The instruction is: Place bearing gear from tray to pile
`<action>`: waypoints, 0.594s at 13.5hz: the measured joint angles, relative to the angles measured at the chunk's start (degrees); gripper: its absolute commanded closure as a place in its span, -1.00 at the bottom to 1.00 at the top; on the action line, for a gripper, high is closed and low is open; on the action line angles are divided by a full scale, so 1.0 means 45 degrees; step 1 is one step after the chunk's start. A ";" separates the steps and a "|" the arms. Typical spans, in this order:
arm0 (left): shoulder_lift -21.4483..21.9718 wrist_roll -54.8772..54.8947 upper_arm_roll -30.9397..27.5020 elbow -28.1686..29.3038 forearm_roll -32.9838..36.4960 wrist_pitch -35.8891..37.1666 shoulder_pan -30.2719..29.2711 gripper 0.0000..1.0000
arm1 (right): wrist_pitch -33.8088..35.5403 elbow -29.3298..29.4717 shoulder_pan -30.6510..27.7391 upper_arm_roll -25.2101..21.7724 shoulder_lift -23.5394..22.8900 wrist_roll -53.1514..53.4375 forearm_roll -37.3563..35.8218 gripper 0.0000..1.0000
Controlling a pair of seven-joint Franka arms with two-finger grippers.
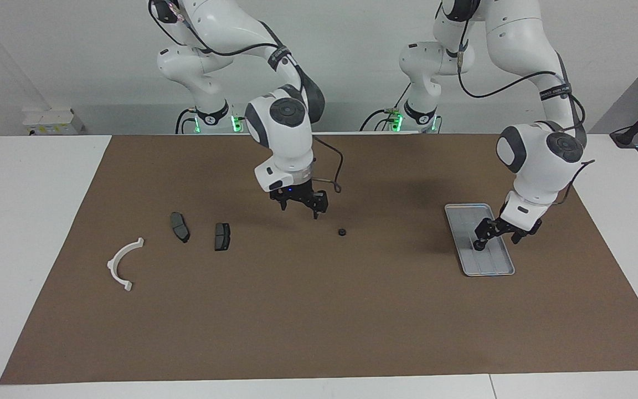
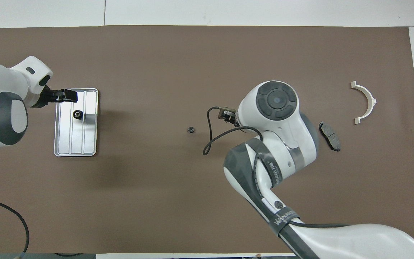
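Bearing gear (image 2: 77, 115) sits in the tray (image 2: 89, 144), left pincer (image 1: 493, 235) open and empty over it. Another gear (image 1: 341, 231) lies mid-counter near the open, empty right pincer (image 1: 300, 206).

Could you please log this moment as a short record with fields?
tray: toward the left arm's end of the mat
gear on tray: one, lying loose
gear on mat: one, mid-table, between tray and pile
pile: white bracket and two brake pads
left gripper: open, over the tray
right gripper: open, empty, raised over the mat near the loose gear
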State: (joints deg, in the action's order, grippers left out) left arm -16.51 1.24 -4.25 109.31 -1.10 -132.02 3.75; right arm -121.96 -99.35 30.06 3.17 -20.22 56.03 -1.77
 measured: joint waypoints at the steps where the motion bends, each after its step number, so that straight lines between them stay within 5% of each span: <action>1: -0.0070 0.0003 0.0000 0.0094 0.0000 -0.0081 -0.0003 -0.98 | 0.0236 0.0569 0.0385 0.0001 -0.0511 0.0741 -0.0417 -1.00; 8: -0.0112 0.0033 0.0030 0.1440 0.0000 -0.0471 -0.0010 -0.97 | 0.0622 0.3759 0.1247 -0.0026 -0.3689 0.3534 -0.0892 -0.99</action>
State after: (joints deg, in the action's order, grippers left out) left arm -17.02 1.39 -4.12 115.79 -1.10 -134.14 3.70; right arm -119.17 -82.44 35.67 3.05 -36.82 71.94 -5.78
